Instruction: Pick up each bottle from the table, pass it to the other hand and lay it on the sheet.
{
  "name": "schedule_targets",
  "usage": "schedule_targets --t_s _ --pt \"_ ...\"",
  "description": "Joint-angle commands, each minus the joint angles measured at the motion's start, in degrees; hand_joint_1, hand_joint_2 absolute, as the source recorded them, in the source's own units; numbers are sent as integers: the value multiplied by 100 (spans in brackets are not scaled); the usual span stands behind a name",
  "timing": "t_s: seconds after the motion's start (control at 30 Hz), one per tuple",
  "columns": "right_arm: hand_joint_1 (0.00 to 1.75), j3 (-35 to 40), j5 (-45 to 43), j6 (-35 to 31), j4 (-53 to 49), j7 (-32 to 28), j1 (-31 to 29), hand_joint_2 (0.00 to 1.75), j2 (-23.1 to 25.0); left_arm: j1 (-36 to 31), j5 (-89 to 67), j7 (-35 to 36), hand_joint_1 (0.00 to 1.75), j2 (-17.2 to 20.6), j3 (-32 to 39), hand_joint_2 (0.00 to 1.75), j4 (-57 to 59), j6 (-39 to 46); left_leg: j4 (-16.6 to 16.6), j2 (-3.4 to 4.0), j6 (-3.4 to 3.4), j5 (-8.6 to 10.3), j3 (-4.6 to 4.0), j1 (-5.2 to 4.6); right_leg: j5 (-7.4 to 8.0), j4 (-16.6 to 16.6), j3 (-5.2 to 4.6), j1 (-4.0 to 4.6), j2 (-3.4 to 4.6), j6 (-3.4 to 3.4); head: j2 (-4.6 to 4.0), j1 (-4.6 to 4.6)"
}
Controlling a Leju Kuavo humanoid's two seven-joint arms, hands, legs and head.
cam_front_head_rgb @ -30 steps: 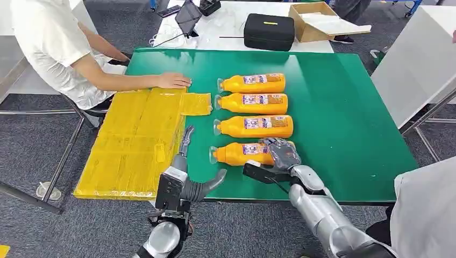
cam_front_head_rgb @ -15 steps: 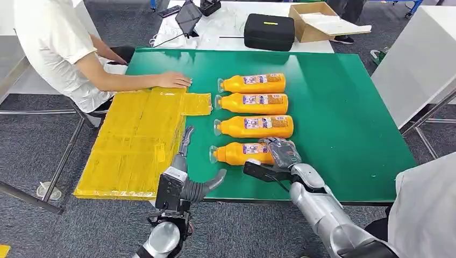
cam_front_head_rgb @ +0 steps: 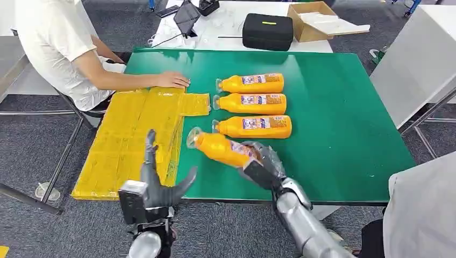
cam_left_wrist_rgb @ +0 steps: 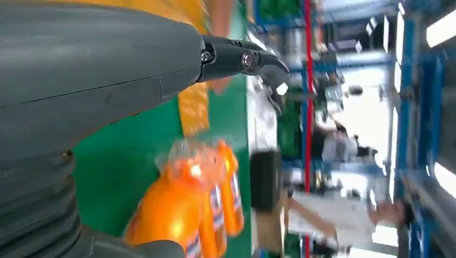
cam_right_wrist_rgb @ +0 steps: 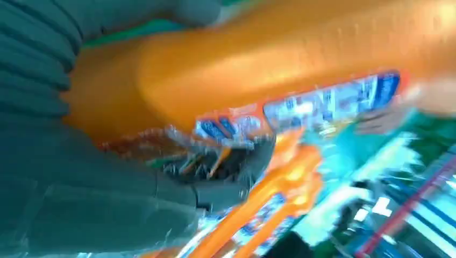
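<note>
Right hand (cam_front_head_rgb: 258,160) now holds the nearest bottle (cam_front_head_rgb: 220,148) lifted off the counter (cam_front_head_rgb: 344,129), neck tilted toward the left hand (cam_front_head_rgb: 156,185), which has moved sideways, fingers spread wide and empty. Handover next; three bottles (cam_front_head_rgb: 253,105) remain, sheet (cam_front_head_rgb: 134,140) bare.

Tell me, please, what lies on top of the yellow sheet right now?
Only a person's hand rests on the yellow sheet, at its far edge. No bottle lies there. The left hand covers a small patch.

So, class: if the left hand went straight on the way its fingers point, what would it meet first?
Probably nothing on the table: the open left hand points up and away over the sheet's edge, beside the held orange bottle, though depth is unclear.
</note>
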Motion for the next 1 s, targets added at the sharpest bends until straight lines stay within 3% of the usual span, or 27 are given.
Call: schedule_targets --t_s 0.03,0.17,0.33,0.5,0.57,0.67,0.83,1.0 --pt "166 -555 -907 -364 -2555 -460 1575 175 -217 -292 1166 191 0 -141 202 175 927 -489 -2 -52 4 -3 -10 -2 -18 -2 6 -1 -49 -3 0 -2" --pt "157 -716 -1028 -518 -2899 -629 1730 175 -191 -363 1832 162 0 -169 126 175 1099 -482 6 -71 13 -9 -27 -6 -32 -1 -1 -14 -60 12 0 2" --pt "148 -683 -1151 -621 -3029 -611 1705 175 -98 -246 2177 234 0 -59 124 175 910 -529 1 -39 14 -14 -36 -25 -18 1 -27 -31 -28 12 0 0" --pt "145 -288 -1305 -407 -2976 -683 1497 175 -57 -417 2475 679 0 59 -215 175 1277 -1341 0 -32 11 -15 -30 -21 -17 -2 -26 -25 -19 9 0 0" --pt "131 -98 -1307 -380 -2941 -674 1396 175 -61 -514 2541 716 0 41 -290 175 1473 -1638 0 -29 13 -14 -32 -22 -14 -3 -28 -25 -16 11 0 0" --pt "134 -9 -1315 -347 -2860 -676 1331 175 -63 -543 2527 691 0 40 -318 175 1492 -1738 1 -22 13 -18 -23 -21 -16 -2 -21 -24 -9 9 0 0" --pt "134 345 -1531 467 -1920 -472 815 175 -76 -698 2285 554 0 203 -699 175 1425 -2701 2 -22 14 -17 -25 -16 -15 -4 -21 -22 -9 8 0 0" --pt "136 558 -1476 835 -1154 -329 454 175 -97 -767 2037 480 0 151 -796 175 1563 -2927 -6 -24 14 -10 -32 -16 -8 -12 -24 -23 -12 13 0 0"
